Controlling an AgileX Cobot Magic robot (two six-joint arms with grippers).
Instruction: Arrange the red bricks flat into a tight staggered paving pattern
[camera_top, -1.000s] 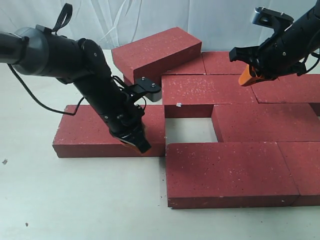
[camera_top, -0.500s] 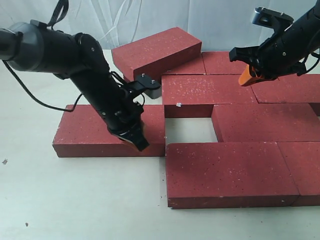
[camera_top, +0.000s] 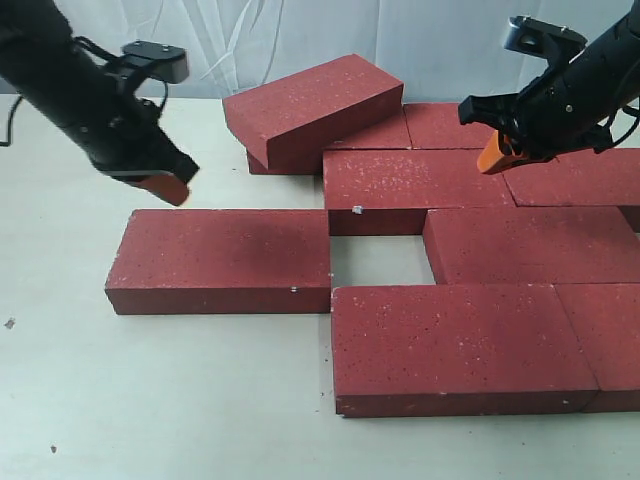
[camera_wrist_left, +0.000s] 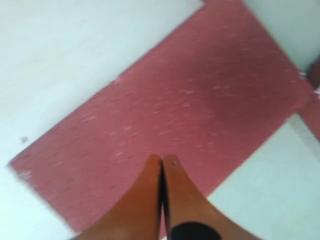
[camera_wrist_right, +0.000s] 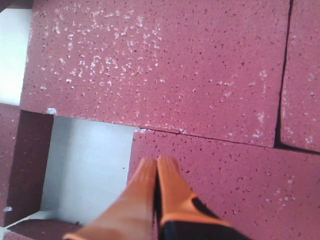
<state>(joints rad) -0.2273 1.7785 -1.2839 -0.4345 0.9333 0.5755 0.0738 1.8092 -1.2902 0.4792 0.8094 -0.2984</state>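
Several red bricks lie flat in staggered rows on the white table. One brick (camera_top: 220, 260) lies at the left, its end touching the front brick (camera_top: 455, 345). A square gap (camera_top: 380, 260) stays between it and the right brick (camera_top: 530, 245). At the back a brick (camera_top: 310, 105) rests tilted on another. My left gripper (camera_top: 165, 188) hovers shut and empty above the table, back-left of the left brick (camera_wrist_left: 200, 100); its tips (camera_wrist_left: 161, 160) are pressed together. My right gripper (camera_top: 492, 155) hangs shut and empty over the back bricks (camera_wrist_right: 150, 65), tips (camera_wrist_right: 157, 161) together.
White table (camera_top: 160, 400) stretches to the left and front of the bricks. A white curtain (camera_top: 200, 40) hangs behind. The gap's bare table (camera_wrist_right: 85, 170) shows in the right wrist view. Small dark specks (camera_top: 9, 323) lie at the left edge.
My left arm has lifted off the left brick's top and swung up and to the back-left. The brick stays where it was. The right arm has not moved.
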